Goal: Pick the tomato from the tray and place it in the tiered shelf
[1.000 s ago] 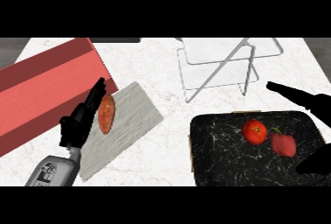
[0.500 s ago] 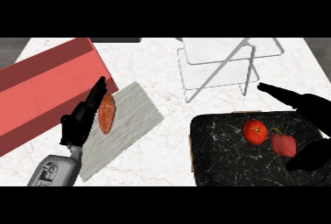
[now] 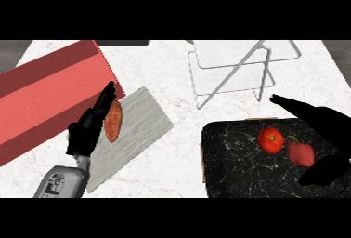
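Tomato (image 3: 270,140) on tray (image 3: 233,158), ungrasped; our right robot hand (image 3: 322,122) spread above. We close next.

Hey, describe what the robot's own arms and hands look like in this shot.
The left hand is black with slim fingers, on a grey forearm bearing small dark markings. The right hand is equally black; its forearm is not visible. No cables or sleeves show.

text: none readable | labels: none | numbers: none (marks on the left forearm (image 3: 60,185) too blurred)
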Tool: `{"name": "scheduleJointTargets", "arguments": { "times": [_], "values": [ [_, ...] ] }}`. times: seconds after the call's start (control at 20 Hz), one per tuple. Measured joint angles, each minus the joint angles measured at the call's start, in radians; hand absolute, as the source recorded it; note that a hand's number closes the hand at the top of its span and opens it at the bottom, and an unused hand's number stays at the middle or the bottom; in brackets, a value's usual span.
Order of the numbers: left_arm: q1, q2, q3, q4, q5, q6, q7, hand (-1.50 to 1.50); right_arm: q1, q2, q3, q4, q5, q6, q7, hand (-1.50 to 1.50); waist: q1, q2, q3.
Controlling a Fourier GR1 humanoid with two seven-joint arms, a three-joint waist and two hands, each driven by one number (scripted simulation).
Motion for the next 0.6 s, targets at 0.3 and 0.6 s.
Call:
{"name": "scheduleJointTargets", "arguments": {
  "times": [0.3, 0.6],
  "values": [
    [0.006, -0.006, 0.030, 0.002, -0.011, -0.026, -0.004, 0.00, 0.005, 0.022, 0.020, 0.055, 0.102, -0.024, -0.062, -1.50, 0.001, 0.000, 0.000],
    [0.018, -0.017, 0.051, -0.012, -0.027, -0.043, -0.006, 0.00, -0.009, 0.045, 0.024, 0.123, 0.185, -0.054, -0.123, -1.50, 0.002, 0.000, 0.000]
  ]
}}
